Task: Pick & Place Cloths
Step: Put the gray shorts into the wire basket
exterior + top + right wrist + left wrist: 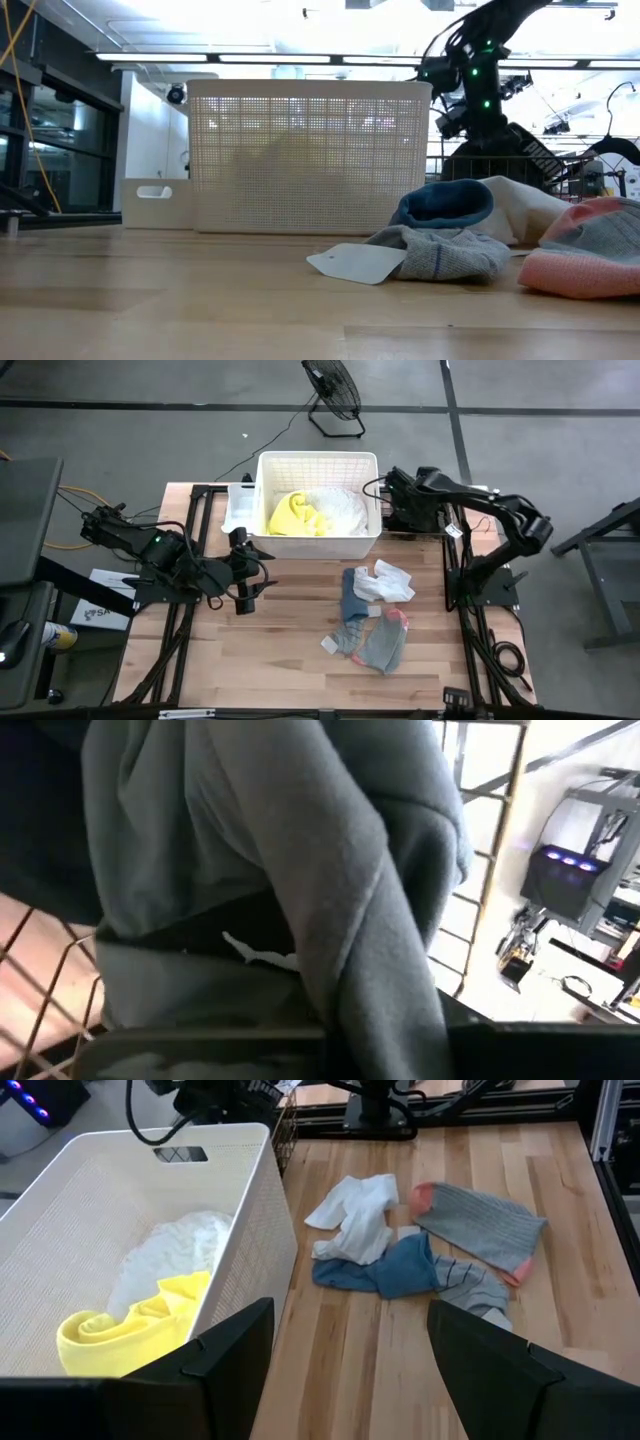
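Gripping a grey cloth point(300, 900) in the closed right claw point(392, 500) at the basket's point(318, 544) three o'clock, probably mid-transfer, left claw point(243, 572) gaping empty at seven o'clock; needing next a release over the wire basket.

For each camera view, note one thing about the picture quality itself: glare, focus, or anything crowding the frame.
Low view: ceiling lights glare behind the white basket, and the nearest pink-edged cloth looks soft. Right wrist view: grey fabric crowds the lens, blurred, with a bright room behind. Left wrist view: evenly lit, the yellow cloth crisp. High view: flat light, faint shadows.
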Robot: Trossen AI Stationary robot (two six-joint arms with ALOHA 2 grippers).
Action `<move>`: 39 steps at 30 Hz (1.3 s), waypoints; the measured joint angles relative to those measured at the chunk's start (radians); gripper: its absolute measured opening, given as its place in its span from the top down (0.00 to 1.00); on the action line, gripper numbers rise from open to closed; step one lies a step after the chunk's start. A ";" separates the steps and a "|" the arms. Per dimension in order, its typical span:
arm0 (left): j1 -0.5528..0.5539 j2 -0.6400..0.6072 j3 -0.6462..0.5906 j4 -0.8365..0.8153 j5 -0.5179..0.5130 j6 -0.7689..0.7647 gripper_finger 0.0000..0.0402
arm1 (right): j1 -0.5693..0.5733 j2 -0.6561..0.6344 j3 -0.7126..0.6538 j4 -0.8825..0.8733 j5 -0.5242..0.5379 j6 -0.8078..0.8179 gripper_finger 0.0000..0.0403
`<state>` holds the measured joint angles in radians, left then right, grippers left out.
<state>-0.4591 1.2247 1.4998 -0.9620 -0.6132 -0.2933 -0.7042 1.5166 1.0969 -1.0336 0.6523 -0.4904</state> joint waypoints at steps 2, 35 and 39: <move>0.000 0.000 0.000 -0.003 0.000 -0.003 0.36 | -0.015 0.015 0.000 0.020 -0.019 -0.013 0.96; 0.000 0.000 0.000 -0.011 0.002 -0.062 0.36 | -0.103 0.139 0.000 0.130 -0.206 0.107 0.82; 0.000 0.000 0.000 -0.027 0.003 -0.079 0.36 | -0.103 0.139 0.000 0.130 -0.206 0.179 0.67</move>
<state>-0.4591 1.2244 1.4998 -0.9890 -0.6102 -0.3721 -0.8074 1.6552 1.0966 -0.9031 0.4467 -0.3111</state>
